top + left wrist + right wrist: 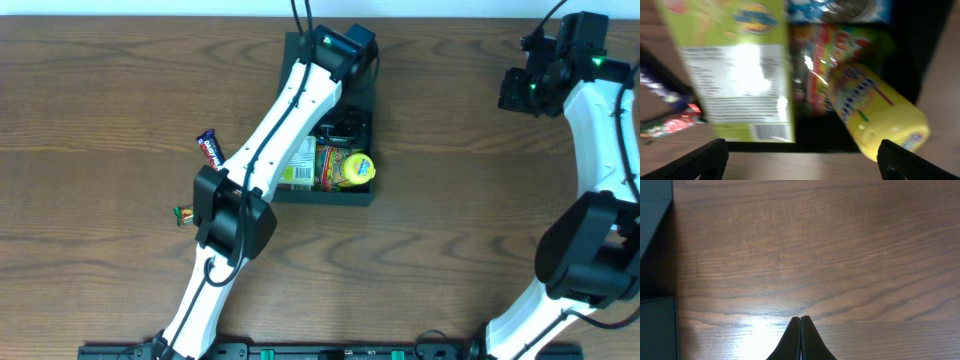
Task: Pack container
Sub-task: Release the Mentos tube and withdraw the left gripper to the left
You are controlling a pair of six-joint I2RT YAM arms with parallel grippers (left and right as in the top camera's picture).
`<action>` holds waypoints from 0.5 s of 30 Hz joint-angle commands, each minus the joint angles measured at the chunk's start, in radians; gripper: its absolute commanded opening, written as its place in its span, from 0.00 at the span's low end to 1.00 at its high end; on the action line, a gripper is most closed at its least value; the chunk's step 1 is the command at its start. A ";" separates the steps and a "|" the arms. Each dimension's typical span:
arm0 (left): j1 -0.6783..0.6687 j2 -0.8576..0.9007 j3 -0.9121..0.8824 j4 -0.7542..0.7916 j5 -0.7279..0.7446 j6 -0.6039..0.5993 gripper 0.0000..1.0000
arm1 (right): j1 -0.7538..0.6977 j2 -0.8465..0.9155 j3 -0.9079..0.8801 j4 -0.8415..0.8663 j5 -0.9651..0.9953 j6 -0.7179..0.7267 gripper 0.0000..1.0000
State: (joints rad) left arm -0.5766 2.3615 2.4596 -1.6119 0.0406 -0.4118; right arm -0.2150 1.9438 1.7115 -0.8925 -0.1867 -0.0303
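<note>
The dark teal container (325, 196) lies open in the middle of the table. Inside it are a green packet (298, 166), a multicoloured packet (328, 165) and a yellow tub (356, 168). My left gripper (347, 128) hangs over the container's inside, open wide and holding nothing. The left wrist view shows the green packet (735, 70), the yellow tub (875, 115) and the container's front wall (815, 146), blurred, with my left gripper (802, 146) spread across the bottom. My right gripper (515, 90) (800, 318) is shut and empty over bare wood at the far right.
A dark blue and red snack bar (210, 150) and a small green and red sweet (185, 213) lie on the table left of the container, beside my left arm. The container's dark edge (655, 210) shows at the left of the right wrist view.
</note>
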 commanded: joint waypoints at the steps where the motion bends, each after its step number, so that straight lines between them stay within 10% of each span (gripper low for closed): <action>1: 0.006 -0.145 0.003 -0.078 -0.230 -0.007 0.96 | -0.005 0.005 -0.006 0.002 -0.005 -0.008 0.02; 11: 0.021 -0.524 -0.040 -0.078 -0.436 0.011 0.96 | 0.033 0.005 -0.006 0.002 -0.005 -0.008 0.02; 15: 0.043 -0.800 -0.443 -0.038 -0.627 -0.123 0.95 | 0.058 0.005 -0.006 0.004 -0.005 -0.008 0.01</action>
State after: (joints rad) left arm -0.5488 1.6333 2.1864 -1.6085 -0.4610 -0.4652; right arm -0.1761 1.9438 1.7107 -0.8898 -0.1871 -0.0307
